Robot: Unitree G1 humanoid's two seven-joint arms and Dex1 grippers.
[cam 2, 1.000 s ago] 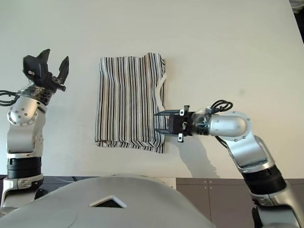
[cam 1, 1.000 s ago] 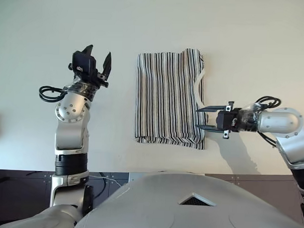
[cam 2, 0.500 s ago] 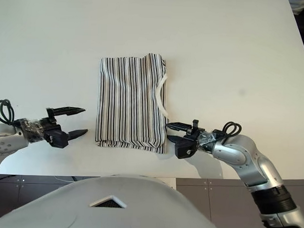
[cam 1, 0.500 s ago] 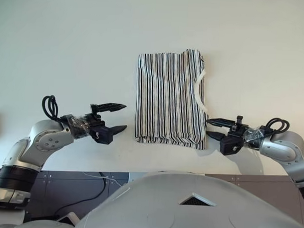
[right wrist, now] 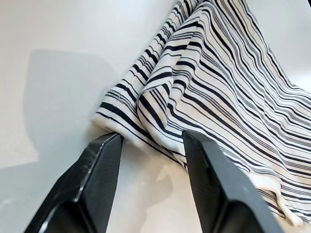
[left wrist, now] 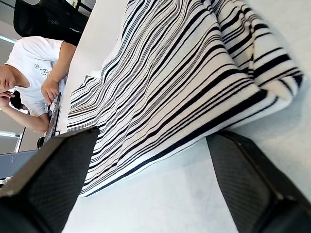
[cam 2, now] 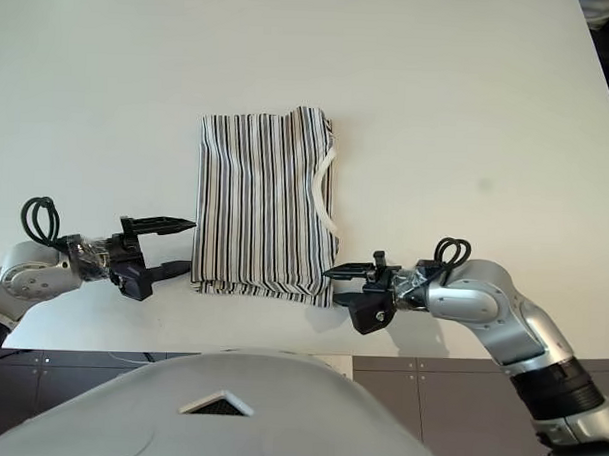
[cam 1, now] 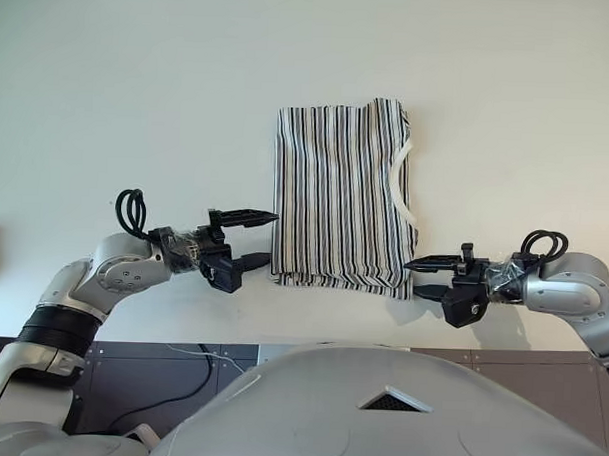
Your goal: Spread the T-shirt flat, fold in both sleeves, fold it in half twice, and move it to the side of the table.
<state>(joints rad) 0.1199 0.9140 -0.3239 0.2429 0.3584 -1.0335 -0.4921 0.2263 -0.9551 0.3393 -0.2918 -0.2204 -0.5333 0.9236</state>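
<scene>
Lower layers of the folded T-shirt [cam 1: 336,199] are hidden under the top one; can't tell whether either gripper's tips touch cloth. Both forearms lie low over the table [cam 1: 139,102] along its near edge, pointing inward at the shirt's near corners. Left gripper [cam 1: 272,237] is at the near-left corner, fingers [left wrist: 53,184] spread wide w/ the folded edge just ahead. Right gripper [cam 1: 414,277] is at the near-right corner, fingers [right wrist: 92,184] also spread, holding nothing. Shirt lies as a striped rectangle mid-table, toward the near edge.
</scene>
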